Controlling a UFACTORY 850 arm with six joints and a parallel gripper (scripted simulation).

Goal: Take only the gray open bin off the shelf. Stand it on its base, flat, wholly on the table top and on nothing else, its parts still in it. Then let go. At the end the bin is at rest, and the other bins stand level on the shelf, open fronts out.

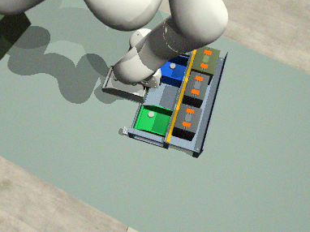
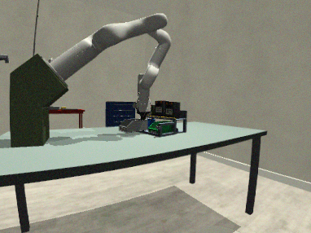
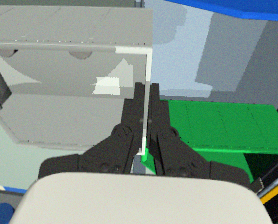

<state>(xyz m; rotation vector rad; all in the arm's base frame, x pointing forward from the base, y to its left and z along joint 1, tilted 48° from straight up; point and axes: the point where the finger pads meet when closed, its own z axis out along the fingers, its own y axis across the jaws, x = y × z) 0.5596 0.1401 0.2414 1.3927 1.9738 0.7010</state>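
— At the front of the shelf [image 1: 214, 101], what is the tool [image 3: 147, 95] doing?

— Its two dark fingers stand nearly together, pinching the thin back wall of the gray bin [image 1: 122, 88]. The wall's pale edge runs straight up between them in the wrist view.

— Where is that bin?

— Mostly out past the shelf's front edge, over the bench [image 1: 61, 146], between the blue bin [image 1: 172, 70] and the green bin [image 1: 153, 119]. Whether its base touches the bench, I cannot tell.

— And the others?

— Both coloured bins sit on the lower tier, each holding a round part.
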